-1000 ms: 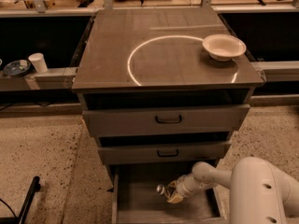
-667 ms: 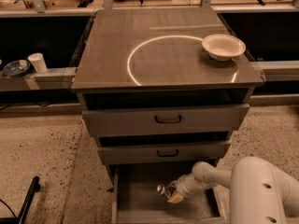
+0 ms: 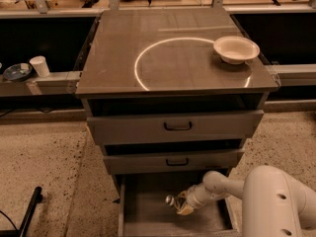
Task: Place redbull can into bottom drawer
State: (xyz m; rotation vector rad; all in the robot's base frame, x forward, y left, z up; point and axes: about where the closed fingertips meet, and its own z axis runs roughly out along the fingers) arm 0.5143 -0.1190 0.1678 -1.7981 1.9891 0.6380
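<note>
The bottom drawer (image 3: 148,216) is pulled open at the foot of the grey-brown cabinet, and its flat floor shows. My gripper (image 3: 181,205) reaches down into it from the right on the white arm (image 3: 266,196). It is opening around the redbull can (image 3: 171,200), a small shiny silver can that sticks out to the left of the gripper, low over the drawer floor near the middle. Most of the can's body is hidden by the gripper.
Two drawers with dark handles, the upper drawer (image 3: 177,126) and the middle drawer (image 3: 177,161), stand slightly pulled out above. A white bowl (image 3: 236,49) sits on the cabinet top at the right. A white cup (image 3: 39,65) and a dark dish (image 3: 17,72) stand on the left ledge.
</note>
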